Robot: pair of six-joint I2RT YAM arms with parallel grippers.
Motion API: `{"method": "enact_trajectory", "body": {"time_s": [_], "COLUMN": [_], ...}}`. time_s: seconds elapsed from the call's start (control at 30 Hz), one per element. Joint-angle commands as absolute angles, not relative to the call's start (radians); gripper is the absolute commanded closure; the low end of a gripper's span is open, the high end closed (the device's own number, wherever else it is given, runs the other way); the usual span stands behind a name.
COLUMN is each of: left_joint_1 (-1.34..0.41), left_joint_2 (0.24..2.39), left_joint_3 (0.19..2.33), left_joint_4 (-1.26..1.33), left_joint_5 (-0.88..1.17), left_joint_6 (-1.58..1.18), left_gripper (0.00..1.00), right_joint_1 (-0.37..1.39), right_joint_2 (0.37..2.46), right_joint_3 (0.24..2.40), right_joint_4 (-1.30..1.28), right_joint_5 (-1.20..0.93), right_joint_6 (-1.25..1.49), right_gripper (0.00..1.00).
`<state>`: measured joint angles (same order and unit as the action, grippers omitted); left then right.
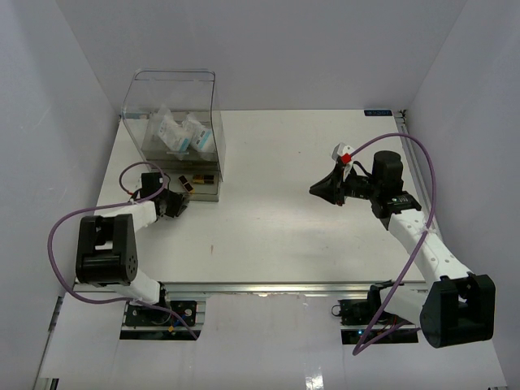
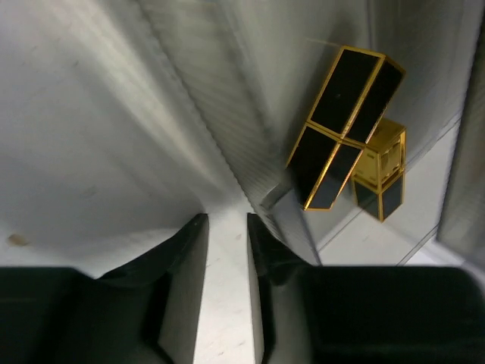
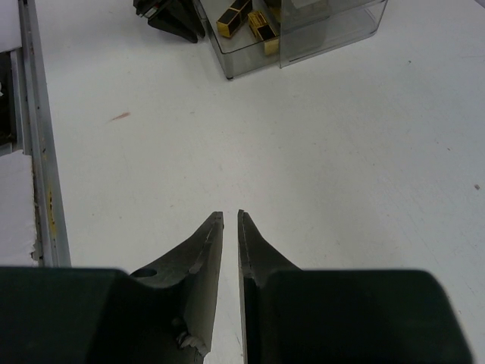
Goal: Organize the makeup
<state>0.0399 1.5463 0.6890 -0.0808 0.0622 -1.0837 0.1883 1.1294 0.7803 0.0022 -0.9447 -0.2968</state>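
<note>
The makeup in view is clear packets with white-and-blue labels [image 1: 183, 134] inside the clear box [image 1: 216, 114], and two black-and-gold tubes [image 2: 345, 125] [image 2: 379, 171] lying in the box's low front drawer [image 3: 241, 64]. The overhead view shows the tubes [image 1: 188, 184] toward the drawer's right end. My left gripper [image 2: 226, 220] [image 1: 179, 199] sits low on the table just left of that drawer, jaws a narrow gap apart with only bare table between them. My right gripper [image 3: 230, 214] [image 1: 315, 189] hovers over the table's right half, pointing left, jaws nearly together and holding nothing.
The clear box stands at the table's back left corner. A metal rail [image 3: 38, 152] runs along the table's near edge. White walls enclose the table on three sides. A purple cable [image 1: 61, 223] loops beside the left arm.
</note>
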Motion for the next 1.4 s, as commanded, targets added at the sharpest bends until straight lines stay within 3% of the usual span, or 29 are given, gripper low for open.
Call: {"method": "enact_trajectory", "body": {"time_s": [0.0, 0.37, 0.87, 1.17, 1.37], "left_joint_1": [0.038, 0.044, 0.089, 0.136, 0.197], "left_joint_2": [1.605, 1.696, 1.689, 1.424, 1.148], "left_joint_3": [0.761, 0.821, 0.801, 0.586, 0.540], "left_joint_4": [-0.020, 0.070, 0.158, 0.312, 0.264], "left_joint_5": [0.016, 0.066, 0.190, 0.423, 0.597], "left_joint_6": [-1.109, -1.095, -1.049, -0.987, -0.850], "left_gripper": [0.55, 0.28, 0.25, 0.24, 0.04], "right_joint_1": [0.186, 0.186, 0.167, 0.076, 0.017], "right_joint_2": [1.128, 1.150, 1.162, 1.126, 1.071], "right_joint_3": [0.798, 0.795, 0.796, 0.796, 0.773], "right_joint_4": [0.023, 0.017, 0.004, 0.002, 0.002], "right_joint_5": [-0.949, -0.936, -0.922, -0.945, -0.927], "right_joint_6": [-0.315, -0.324, -0.345, -0.334, -0.332], "right_gripper": [0.80, 0.80, 0.80, 0.79, 0.76]}}
